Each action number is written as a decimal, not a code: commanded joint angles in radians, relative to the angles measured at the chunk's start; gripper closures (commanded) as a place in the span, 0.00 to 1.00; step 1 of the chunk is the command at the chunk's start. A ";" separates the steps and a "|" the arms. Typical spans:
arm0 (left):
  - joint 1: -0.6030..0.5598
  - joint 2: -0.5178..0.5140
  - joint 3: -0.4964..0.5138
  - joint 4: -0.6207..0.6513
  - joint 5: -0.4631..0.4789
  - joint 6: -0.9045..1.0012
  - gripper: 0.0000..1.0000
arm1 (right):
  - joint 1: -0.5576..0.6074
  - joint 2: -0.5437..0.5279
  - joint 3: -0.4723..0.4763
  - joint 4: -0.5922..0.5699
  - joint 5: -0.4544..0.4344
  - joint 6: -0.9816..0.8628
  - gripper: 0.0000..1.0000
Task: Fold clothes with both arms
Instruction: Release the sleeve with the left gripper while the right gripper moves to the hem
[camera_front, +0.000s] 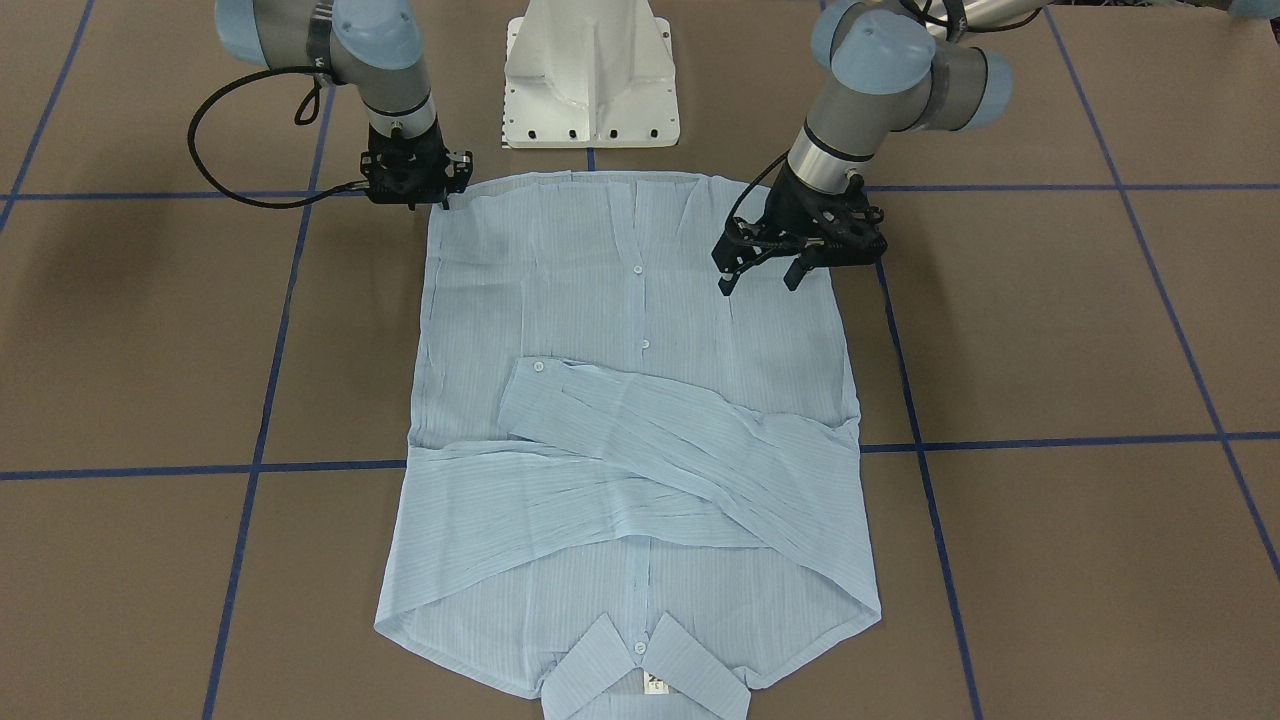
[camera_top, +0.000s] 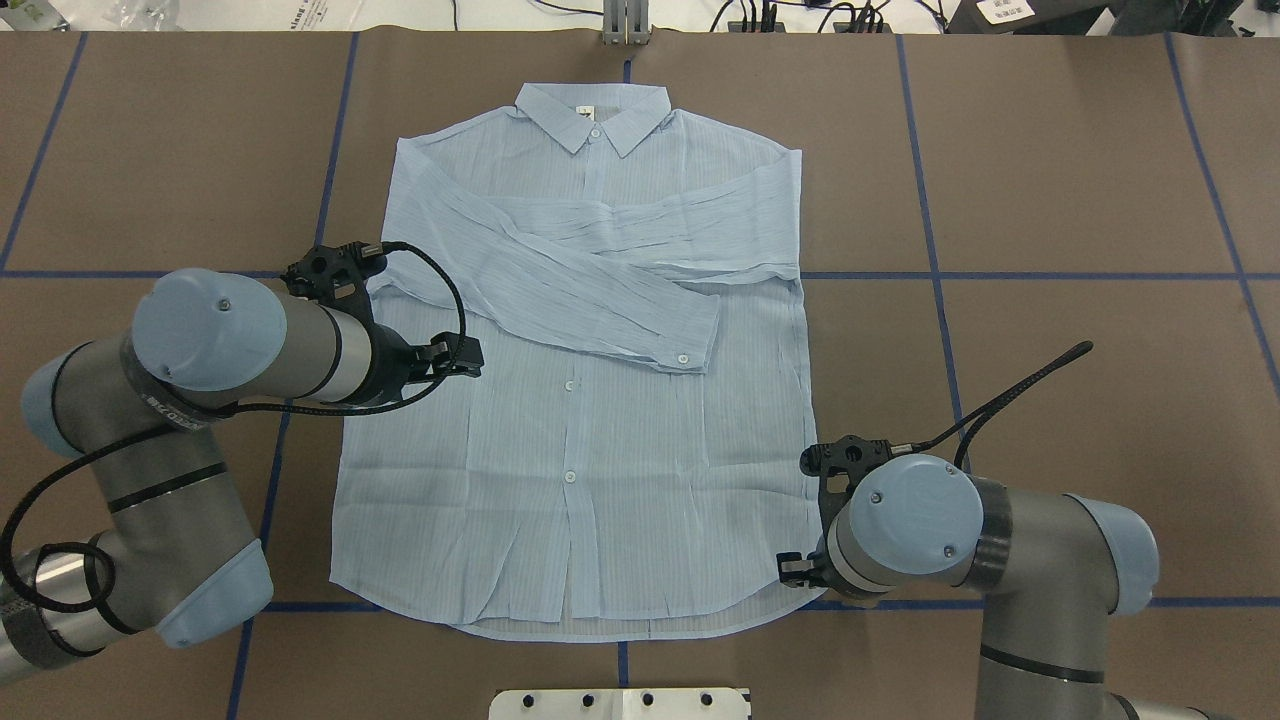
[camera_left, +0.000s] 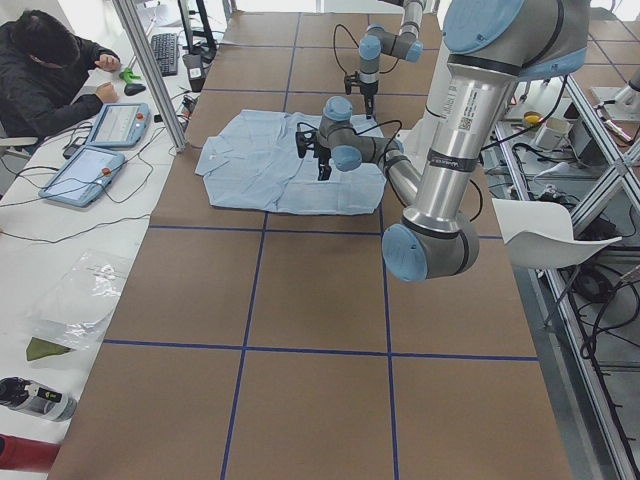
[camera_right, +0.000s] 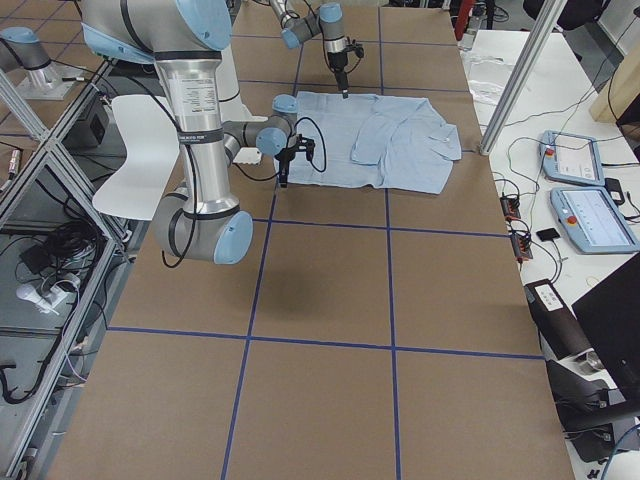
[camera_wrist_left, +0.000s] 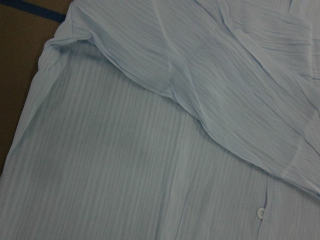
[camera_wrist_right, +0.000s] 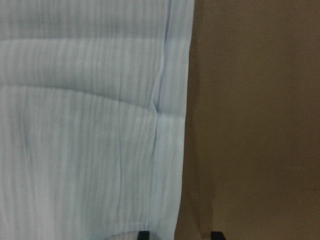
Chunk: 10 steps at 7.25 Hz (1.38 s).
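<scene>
Collar (camera_front: 645, 672) first: in the front-facing view it sits closest to the lens, at the far end of the table (camera_front: 1080, 330) from the robot, with its two points spread. It belongs to the pale blue shirt (camera_front: 620, 300), which lies flat and face up, buttoned, across the blue tape lines (camera_front: 1050, 440) on the brown surface. Both sleeves (camera_front: 700, 440) are folded in over the chest and cross each other; the upper one ends in a buttoned cuff (camera_front: 535, 375) partway across the front. The hem (camera_front: 600, 178) lies just in front of the white pedestal (camera_front: 590, 75).

The left arm (camera_front: 900, 70) reaches over the shirt's body near its side edge, in the half toward the hem. The left gripper (camera_front: 757, 285) points down with its fingers spread wide and nothing between them — the wrist view shows only fabric below, seen from some height.

The right arm (camera_front: 330, 35) stands over the opposite hem corner. The right gripper (camera_wrist_right: 179, 235) is also parted and empty: of its fingertips (camera_wrist_right: 143, 234), one sits at the shirt's side seam and the other over bare table. I cannot tell whether they touch the cloth.
</scene>
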 joint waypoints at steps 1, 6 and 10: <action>-0.004 0.000 0.000 0.000 0.000 0.000 0.01 | 0.005 0.000 -0.004 0.000 0.001 -0.005 0.48; -0.008 0.002 -0.005 0.009 0.000 0.000 0.01 | 0.002 0.011 -0.019 0.001 0.001 -0.002 0.77; -0.008 0.017 -0.011 0.011 0.000 0.000 0.01 | 0.002 0.014 -0.005 0.001 0.003 0.002 1.00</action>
